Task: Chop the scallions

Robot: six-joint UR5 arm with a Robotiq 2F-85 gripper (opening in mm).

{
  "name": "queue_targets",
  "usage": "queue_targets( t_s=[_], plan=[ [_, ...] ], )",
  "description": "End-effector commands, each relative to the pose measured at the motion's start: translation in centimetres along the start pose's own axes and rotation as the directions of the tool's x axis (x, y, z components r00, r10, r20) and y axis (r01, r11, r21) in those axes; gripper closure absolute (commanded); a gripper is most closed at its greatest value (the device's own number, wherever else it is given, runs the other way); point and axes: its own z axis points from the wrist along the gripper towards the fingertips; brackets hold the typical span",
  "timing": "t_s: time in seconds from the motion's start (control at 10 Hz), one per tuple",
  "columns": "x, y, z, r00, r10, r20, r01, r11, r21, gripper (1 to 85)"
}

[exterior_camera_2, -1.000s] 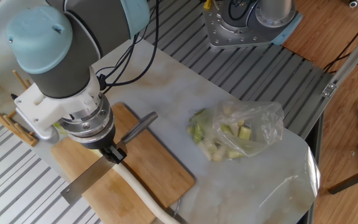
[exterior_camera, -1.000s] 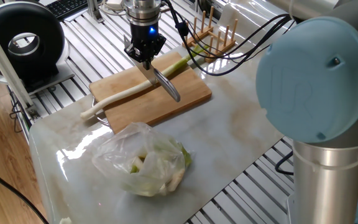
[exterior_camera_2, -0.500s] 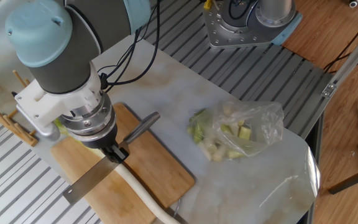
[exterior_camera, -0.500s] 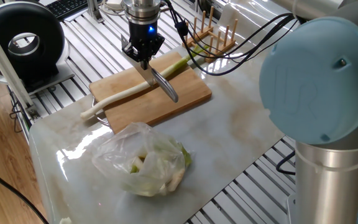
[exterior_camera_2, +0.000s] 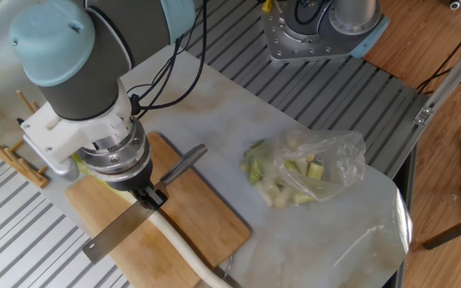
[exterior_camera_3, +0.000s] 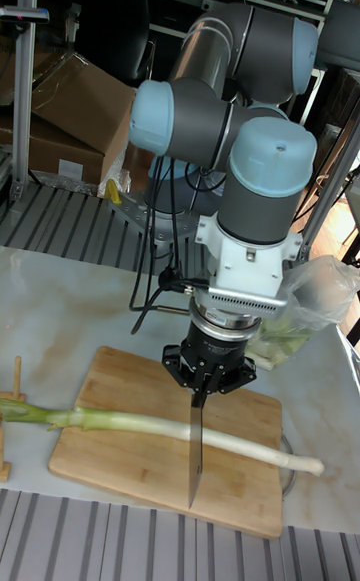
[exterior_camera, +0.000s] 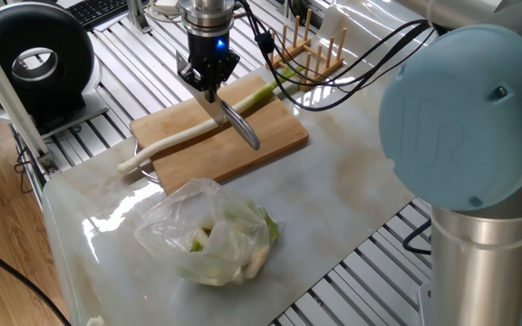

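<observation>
One whole scallion (exterior_camera: 175,138) lies lengthwise on the wooden board (exterior_camera: 275,140); its white end hangs over the board's edge and its green end points at the wooden rack. My gripper (exterior_camera: 210,88) is shut on a knife (exterior_camera: 243,127) and stands over the middle of the stalk. From the other side, the gripper (exterior_camera_2: 146,194) holds the knife blade (exterior_camera_2: 114,234) across the scallion (exterior_camera_2: 184,252). In the tall view, the blade (exterior_camera_3: 195,451) points down from the gripper (exterior_camera_3: 205,391) and crosses the stalk (exterior_camera_3: 130,423). Whether the blade touches the stalk I cannot tell.
A clear plastic bag (exterior_camera: 211,231) of pale green vegetable pieces lies on the marble slab (exterior_camera: 352,181) in front of the board. A wooden peg rack (exterior_camera: 311,41) stands behind the board, with cables draped by it. A black round device (exterior_camera: 34,59) sits far left.
The gripper with the knife has shifted very slightly along the board. The scallion and the bag have stayed where they were.
</observation>
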Motion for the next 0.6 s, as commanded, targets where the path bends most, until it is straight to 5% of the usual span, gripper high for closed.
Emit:
queue_targets(
  t_s=[0.0,0.5],
  plan=[
    [0.4,-0.7,-2.3,1.0,-0.011,0.008,0.011,1.0,0.023,84.3],
    [2.1,-0.9,-5.7,0.999,-0.03,0.029,0.029,0.999,0.024,84.3]
  ],
)
